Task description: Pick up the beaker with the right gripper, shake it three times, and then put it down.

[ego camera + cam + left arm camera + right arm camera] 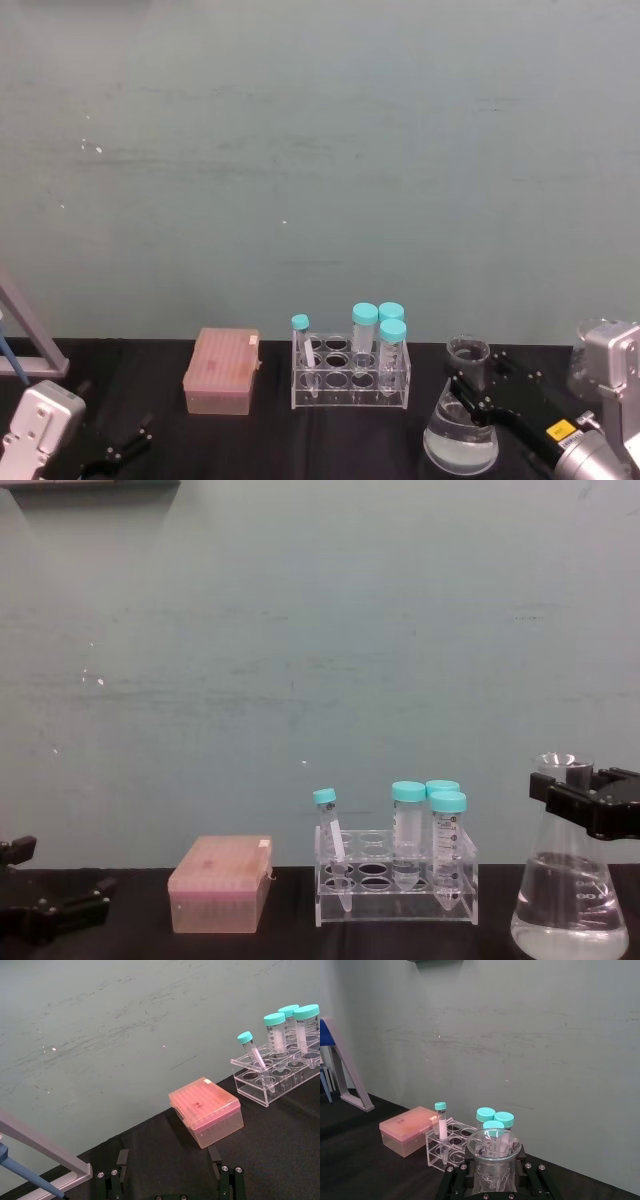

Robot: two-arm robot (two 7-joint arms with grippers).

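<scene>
Chest view puts the beaker (568, 905) at the near right of the table (290, 942), to the right of the tube rack (396, 895). The right end effector (583, 798) is clenched across its narrow neck, just under the rim. Clear liquid fills the wide lower part, so the weight probably sits low. The glass looks smooth, hard and breakable, and the mouth is open, so a hard shake could slosh liquid out. The neck below the flared rim seems the sound place to hold, since the rim would stop a slip.

Right wrist view cuts off the base, and I cannot tell whether it rests on the table or hangs just clear. The markings are too faint to read. The left end effector (167, 1157) sits released at the near left, near the pink box (206, 1111).
</scene>
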